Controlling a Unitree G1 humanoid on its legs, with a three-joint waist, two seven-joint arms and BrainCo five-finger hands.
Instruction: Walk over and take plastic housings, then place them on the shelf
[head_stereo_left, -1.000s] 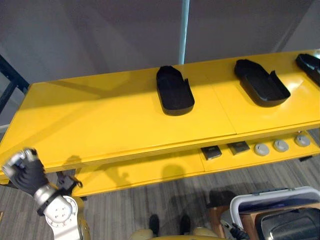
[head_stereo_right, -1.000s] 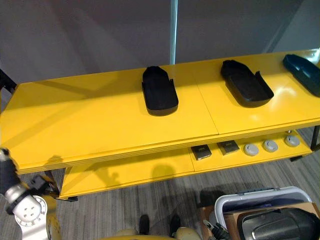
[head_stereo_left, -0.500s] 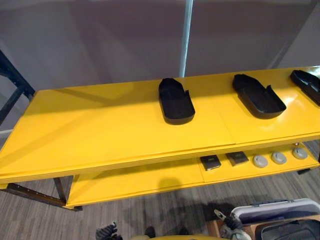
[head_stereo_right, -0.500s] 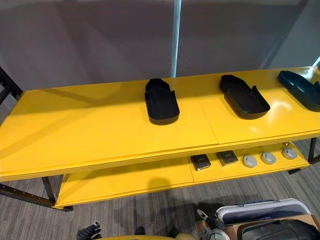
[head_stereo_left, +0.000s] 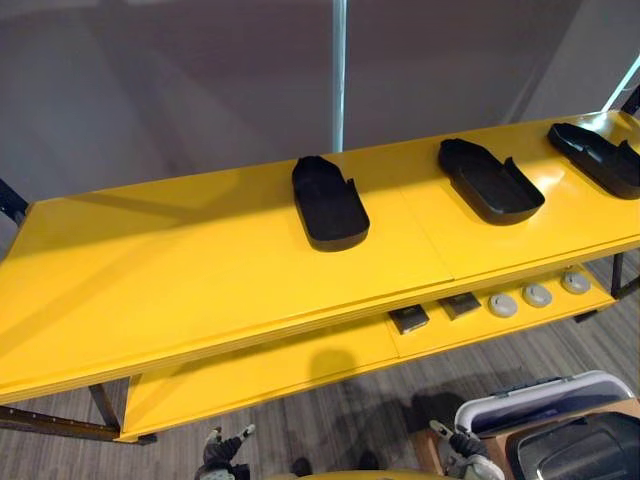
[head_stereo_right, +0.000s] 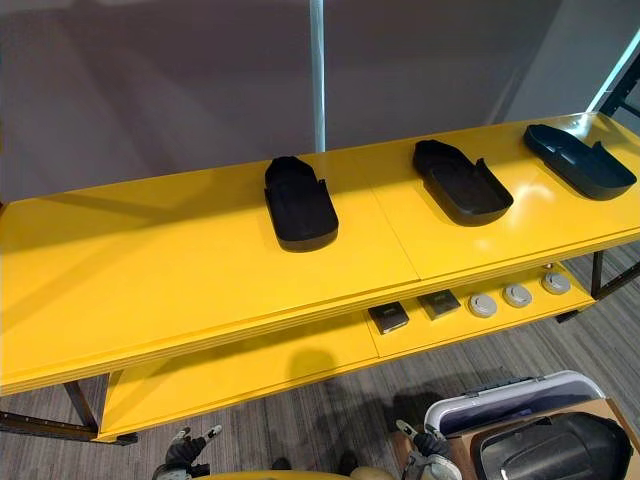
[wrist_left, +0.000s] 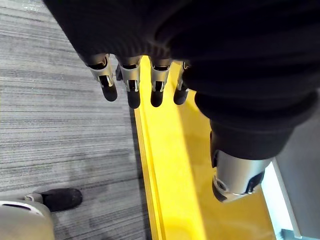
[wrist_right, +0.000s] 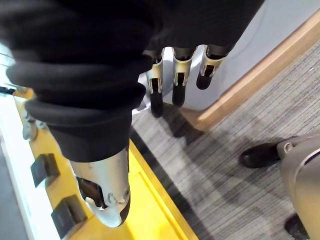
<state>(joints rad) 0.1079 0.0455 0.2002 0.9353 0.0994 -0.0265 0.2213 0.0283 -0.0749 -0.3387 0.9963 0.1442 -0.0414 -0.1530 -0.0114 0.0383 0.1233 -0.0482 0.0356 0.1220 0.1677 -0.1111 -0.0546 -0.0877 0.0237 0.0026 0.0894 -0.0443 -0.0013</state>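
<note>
Left eye view — housings (head_stereo_left: 330, 203) lie front-to-back on shelf (head_stereo_left: 180, 270); left hand (wrist_left: 130, 84), right hand (wrist_right: 178, 82) slack.

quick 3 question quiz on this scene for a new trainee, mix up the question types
1. How many black plastic housings lie on the top board?
2. True or false: the left hand and the right hand both hold nothing.
3. What lies on the lower board right beside the round grey discs? A) dark square parts B) a bottle C) a cloth

Key: 1) three; 2) true, the fingers of both hang relaxed and empty; 3) A
</note>
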